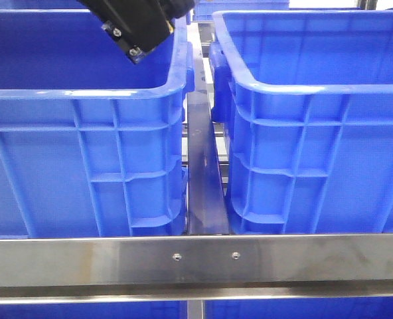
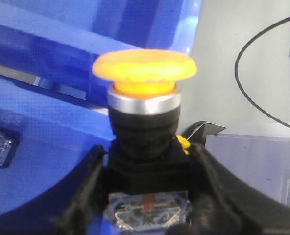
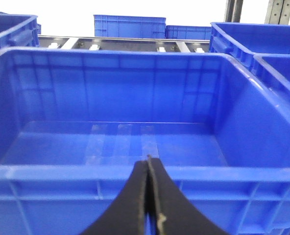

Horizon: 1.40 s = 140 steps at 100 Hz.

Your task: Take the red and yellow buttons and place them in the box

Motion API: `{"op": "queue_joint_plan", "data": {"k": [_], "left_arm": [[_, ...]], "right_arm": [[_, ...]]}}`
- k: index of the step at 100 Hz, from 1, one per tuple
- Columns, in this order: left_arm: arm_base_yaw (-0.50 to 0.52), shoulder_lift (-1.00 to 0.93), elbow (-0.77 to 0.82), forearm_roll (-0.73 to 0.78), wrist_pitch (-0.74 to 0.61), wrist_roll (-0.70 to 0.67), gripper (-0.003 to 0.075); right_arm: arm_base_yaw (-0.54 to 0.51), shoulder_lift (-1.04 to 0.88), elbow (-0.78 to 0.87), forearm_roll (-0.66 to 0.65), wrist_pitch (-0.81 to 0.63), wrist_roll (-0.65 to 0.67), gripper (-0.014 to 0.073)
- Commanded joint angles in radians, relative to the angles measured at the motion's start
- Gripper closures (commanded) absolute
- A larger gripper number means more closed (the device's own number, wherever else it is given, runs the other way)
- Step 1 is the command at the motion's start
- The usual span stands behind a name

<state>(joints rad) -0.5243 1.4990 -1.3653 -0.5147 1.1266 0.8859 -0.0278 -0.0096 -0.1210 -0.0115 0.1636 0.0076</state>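
The left gripper (image 2: pixel 147 196) pinched the yellow button (image 2: pixel 144 68) by its black base, held above the left blue crate (image 1: pixel 83 166). The right gripper (image 3: pixel 149 196), fingers pressed together and holding nothing, hovered before another blue crate (image 3: pixel 115 176).

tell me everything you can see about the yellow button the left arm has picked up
The yellow button has a wide, domed yellow-orange cap that looks like plastic, above a bright metal collar and a black ribbed body. It stands upright, its square black base clamped between the left gripper's black fingers, with blue crate wall behind it. Nothing else touches it.
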Motion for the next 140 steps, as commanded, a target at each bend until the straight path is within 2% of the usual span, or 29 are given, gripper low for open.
{"op": "queue_joint_plan", "data": {"k": [1, 14, 24, 31, 43, 50, 68, 82, 97, 113, 126, 140], "left_arm": [[-0.007, -0.042, -0.029, -0.052, -0.007, -0.004, 0.0638], [-0.007, -0.042, -0.029, -0.052, -0.005, -0.004, 0.0638], [-0.007, -0.042, -0.029, -0.052, -0.001, -0.004, 0.0638], [-0.007, -0.042, -0.029, -0.052, -0.001, -0.004, 0.0638], [-0.007, -0.042, -0.029, -0.052, -0.001, -0.004, 0.0638], [-0.007, -0.042, -0.029, -0.052, -0.001, -0.004, 0.0638], [-0.007, -0.042, -0.029, -0.052, -0.001, -0.004, 0.0638], [-0.007, -0.042, -0.029, -0.052, -0.001, -0.004, 0.0638], [-0.007, -0.042, -0.029, -0.052, -0.001, -0.004, 0.0638], [-0.007, -0.042, -0.029, -0.052, -0.001, -0.004, 0.0638], [-0.007, -0.042, -0.029, -0.052, -0.001, -0.004, 0.0638], [-0.007, -0.042, -0.029, -0.052, -0.001, -0.004, 0.0638]], "right_arm": [[-0.002, 0.025, -0.105, 0.012, 0.048, 0.009, 0.0651], [-0.002, 0.118, -0.241, 0.012, 0.199, 0.008, 0.063], [-0.002, 0.208, -0.321, 0.041, 0.285, 0.008, 0.0524], [-0.002, 0.272, -0.367, 0.095, 0.32, 0.008, 0.0387], [0.007, 0.353, -0.415, 0.196, 0.324, 0.007, 0.0076], [0.017, 0.392, -0.433, 0.244, 0.324, -0.002, -0.0008], [0.073, 0.478, -0.468, 0.422, 0.319, -0.027, 0.002], [0.138, 0.566, -0.51, 0.603, 0.348, -0.13, 0.0056], [0.196, 0.689, -0.584, 0.796, 0.435, -0.252, 0.0055], [0.232, 0.847, -0.672, 0.981, 0.541, -0.32, 0.0055], [0.243, 0.974, -0.76, 1.082, 0.607, -0.348, 0.0055], [0.243, 1.081, -0.836, 1.132, 0.655, -0.377, 0.0055]]}}
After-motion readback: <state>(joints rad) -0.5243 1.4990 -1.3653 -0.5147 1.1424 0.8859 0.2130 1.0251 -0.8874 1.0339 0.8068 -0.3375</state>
